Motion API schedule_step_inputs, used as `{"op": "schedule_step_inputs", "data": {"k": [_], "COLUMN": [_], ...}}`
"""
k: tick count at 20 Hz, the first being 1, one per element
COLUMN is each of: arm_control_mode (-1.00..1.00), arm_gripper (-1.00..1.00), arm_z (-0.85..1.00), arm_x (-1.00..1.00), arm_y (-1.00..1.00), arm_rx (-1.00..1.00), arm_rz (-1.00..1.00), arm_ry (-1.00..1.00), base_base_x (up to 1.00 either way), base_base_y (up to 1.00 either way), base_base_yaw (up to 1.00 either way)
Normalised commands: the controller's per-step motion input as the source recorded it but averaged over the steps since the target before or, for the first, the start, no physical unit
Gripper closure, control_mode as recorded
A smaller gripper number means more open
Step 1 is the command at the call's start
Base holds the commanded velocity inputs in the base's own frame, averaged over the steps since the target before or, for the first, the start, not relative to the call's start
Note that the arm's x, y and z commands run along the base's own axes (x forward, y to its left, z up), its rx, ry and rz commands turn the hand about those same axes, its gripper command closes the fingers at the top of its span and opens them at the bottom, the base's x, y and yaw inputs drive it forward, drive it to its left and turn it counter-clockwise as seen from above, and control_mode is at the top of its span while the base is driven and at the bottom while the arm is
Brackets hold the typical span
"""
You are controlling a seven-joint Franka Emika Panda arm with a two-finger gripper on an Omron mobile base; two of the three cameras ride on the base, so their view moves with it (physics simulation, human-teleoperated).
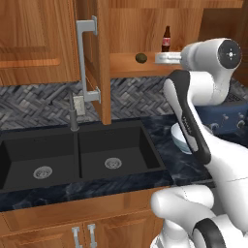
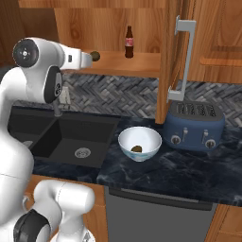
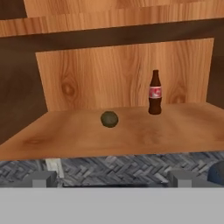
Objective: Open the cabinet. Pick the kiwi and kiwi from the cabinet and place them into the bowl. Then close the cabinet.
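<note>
Standing wide open, the cabinet (image 1: 126, 34) shows both panelled doors swung out, the left door (image 1: 99, 58) edge-on in the left base view with its long silver bar handle (image 1: 83, 60) running vertically, the right door (image 2: 172, 52) likewise edge-on in the right base view. Below it lie the dark marbled counter (image 2: 179, 172) and a black double sink (image 1: 72, 155) with a faucet (image 1: 73, 112) behind it. A blue four-slot toaster (image 2: 194, 124) sits on the counter under the right door, just beside the bowl (image 2: 140, 142), which stands upright between sink and toaster. One kiwi (image 2: 136, 149) rests in the bottom of the bowl; it is too small to tell which way its long axis runs. The other kiwi (image 3: 109, 118) lies on the cabinet's wooden shelf (image 3: 131, 135), near the middle, looking nearly round from the hand view. A small cola bottle (image 3: 154, 92) with a red label stands upright on the shelf to the kiwi's right and farther back, apart from it. The gripper (image 3: 111, 178) hangs in front of the shelf edge, level with it, jaws spread wide and empty, its finger tips (image 3: 43, 179) well clear of the fruit, nothing between them and the kiwi.
</note>
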Motion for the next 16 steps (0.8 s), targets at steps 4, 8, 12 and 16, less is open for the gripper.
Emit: {"op": "schedule_step_inputs", "data": {"k": [4, 8, 12, 16], "arm_control_mode": [-1.00, -1.00, -1.00, -1.00], "arm_gripper": [-1.00, -1.00, -1.00, -1.00], "arm_z": [-0.10, -0.13, -0.11, -0.12], "arm_x": [0.49, 0.53, 0.58, 0.63], "arm_y": [0.12, 0.08, 0.02, 0.00], "arm_rx": [0.00, 0.00, 0.00, 0.00], "arm_rz": [0.00, 0.00, 0.00, 0.00], "arm_ry": [0.00, 0.00, 0.00, 0.01], "base_base_x": [0.00, 0.00, 0.00, 0.00], "base_base_y": [0.00, 0.00, 0.00, 0.00], "base_base_yaw": [0.00, 0.00, 0.00, 0.00]}}
